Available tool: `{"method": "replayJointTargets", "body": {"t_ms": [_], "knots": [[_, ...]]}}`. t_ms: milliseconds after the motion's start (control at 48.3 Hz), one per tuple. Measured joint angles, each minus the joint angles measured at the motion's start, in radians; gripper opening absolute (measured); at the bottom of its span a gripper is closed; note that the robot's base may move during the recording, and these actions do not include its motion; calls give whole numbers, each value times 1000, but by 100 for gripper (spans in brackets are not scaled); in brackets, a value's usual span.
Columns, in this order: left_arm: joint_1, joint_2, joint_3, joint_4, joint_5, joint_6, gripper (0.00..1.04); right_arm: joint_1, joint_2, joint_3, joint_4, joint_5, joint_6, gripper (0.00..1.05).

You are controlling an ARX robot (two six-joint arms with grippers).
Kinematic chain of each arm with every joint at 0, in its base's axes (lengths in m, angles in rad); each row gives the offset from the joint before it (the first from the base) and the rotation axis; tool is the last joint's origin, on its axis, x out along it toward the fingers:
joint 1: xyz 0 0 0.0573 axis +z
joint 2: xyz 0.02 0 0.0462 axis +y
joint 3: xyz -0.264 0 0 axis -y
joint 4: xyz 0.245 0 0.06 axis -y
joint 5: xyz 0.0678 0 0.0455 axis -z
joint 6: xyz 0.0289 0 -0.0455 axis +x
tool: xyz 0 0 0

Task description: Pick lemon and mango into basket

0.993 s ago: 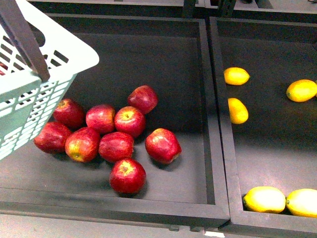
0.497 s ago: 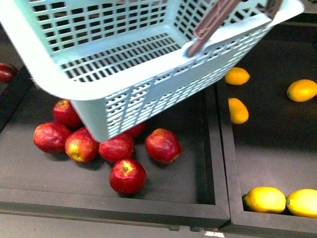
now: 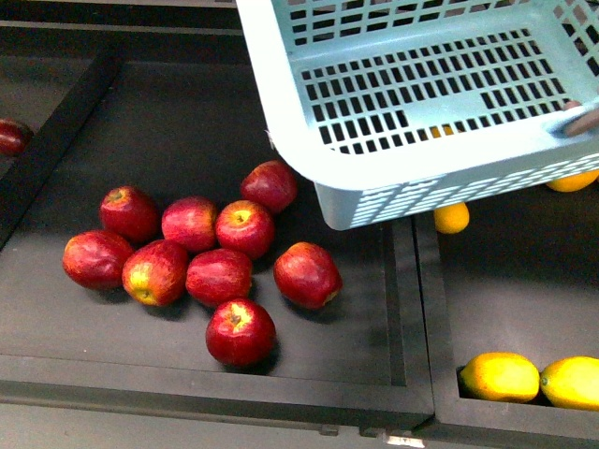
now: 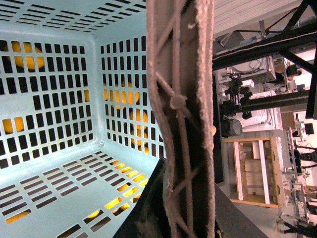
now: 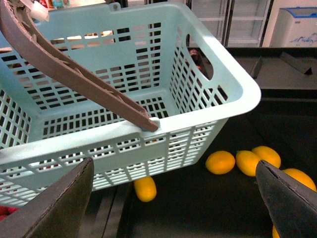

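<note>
1. The left gripper seemed to hold the basket by its handle, up over the lemon.
2. The mango lay by the front edge.
3. The right gripper was wide open and empty.
4. The tipped basket could swing and bump the bin wall.
5. There was open room between the lemon and the mango.

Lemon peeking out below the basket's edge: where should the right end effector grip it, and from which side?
Probably take the lemon across its narrow middle, closing on its long flanks. Come down from the open side, since the basket seems to hang over its far end.
</note>
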Motion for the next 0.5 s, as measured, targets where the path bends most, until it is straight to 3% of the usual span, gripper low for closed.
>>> {"method": "replayJointTargets", "body": {"t_ms": [434, 497], "knots": [[11, 0, 0, 0, -9, 18, 7, 2, 6, 2, -8, 8, 11, 96], [11, 0, 0, 0, -5, 18, 7, 2, 136, 101, -249, 90, 152, 96]]}}
